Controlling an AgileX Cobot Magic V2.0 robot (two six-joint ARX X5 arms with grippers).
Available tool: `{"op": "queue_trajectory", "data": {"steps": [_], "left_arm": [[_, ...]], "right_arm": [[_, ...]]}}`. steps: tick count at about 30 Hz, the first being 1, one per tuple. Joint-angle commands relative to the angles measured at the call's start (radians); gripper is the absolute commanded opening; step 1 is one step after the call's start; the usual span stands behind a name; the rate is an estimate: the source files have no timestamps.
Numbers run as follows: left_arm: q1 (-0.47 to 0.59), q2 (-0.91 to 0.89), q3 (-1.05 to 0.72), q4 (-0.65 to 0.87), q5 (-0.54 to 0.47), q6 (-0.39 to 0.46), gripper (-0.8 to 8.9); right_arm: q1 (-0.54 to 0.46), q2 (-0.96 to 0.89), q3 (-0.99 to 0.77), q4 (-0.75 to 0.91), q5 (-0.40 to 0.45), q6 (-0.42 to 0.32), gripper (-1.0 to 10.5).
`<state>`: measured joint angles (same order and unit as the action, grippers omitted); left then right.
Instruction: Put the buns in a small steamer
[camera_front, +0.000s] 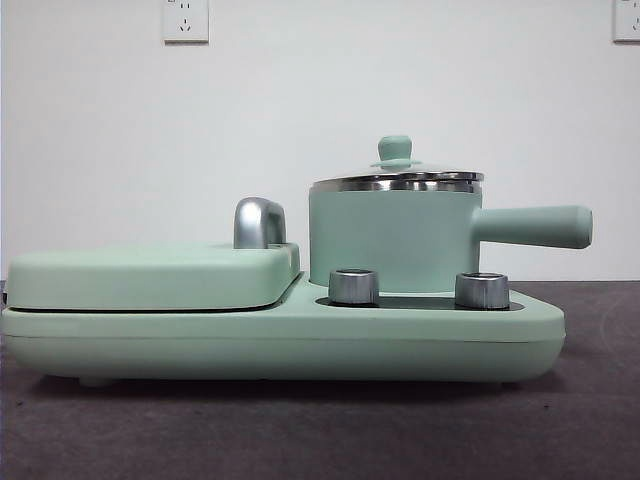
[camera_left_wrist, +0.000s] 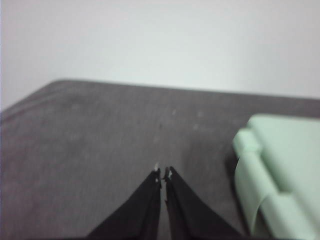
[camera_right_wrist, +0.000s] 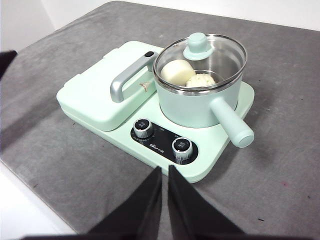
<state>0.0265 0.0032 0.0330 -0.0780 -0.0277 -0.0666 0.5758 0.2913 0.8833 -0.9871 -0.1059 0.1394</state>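
Observation:
The small steamer (camera_front: 392, 232) (camera_right_wrist: 200, 95), a mint-green pot with a steel rim and a straight side handle, stands on the right side of the green cooker base. Its glass lid with a green knob (camera_right_wrist: 196, 46) is on. Through the lid I see both buns inside: a smooth one (camera_right_wrist: 177, 72) and a ridged one (camera_right_wrist: 201, 80). My right gripper (camera_right_wrist: 164, 170) is shut and empty, hovering high in front of the cooker. Over bare table beside the cooker's corner, my left gripper (camera_left_wrist: 163, 174) is shut and empty too. Neither gripper shows in the front view.
The cooker base (camera_front: 300, 340) carries a flat mint-green griddle lid (camera_front: 150, 275) with a chrome handle (camera_front: 258, 222) to the left of the pot, and two steel dials (camera_front: 354, 286) at the front. The grey table (camera_right_wrist: 280, 170) surrounds it, with a white wall behind.

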Motion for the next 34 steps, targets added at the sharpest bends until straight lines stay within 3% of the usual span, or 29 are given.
{"op": "queue_trajectory", "data": {"steps": [1,29,34], "left_arm": [[0.008,0.000,-0.021,-0.029,-0.003,0.025,0.20],[0.009,0.000,-0.020,-0.034,-0.003,0.040,0.20],[0.009,0.000,-0.020,-0.034,-0.003,0.040,0.20]], "right_arm": [[0.007,0.000,0.007,0.007,0.001,0.010,0.2],[0.003,-0.003,0.005,0.015,0.003,0.010,0.2],[-0.148,-0.034,-0.033,0.050,0.000,0.010,0.2]]}}
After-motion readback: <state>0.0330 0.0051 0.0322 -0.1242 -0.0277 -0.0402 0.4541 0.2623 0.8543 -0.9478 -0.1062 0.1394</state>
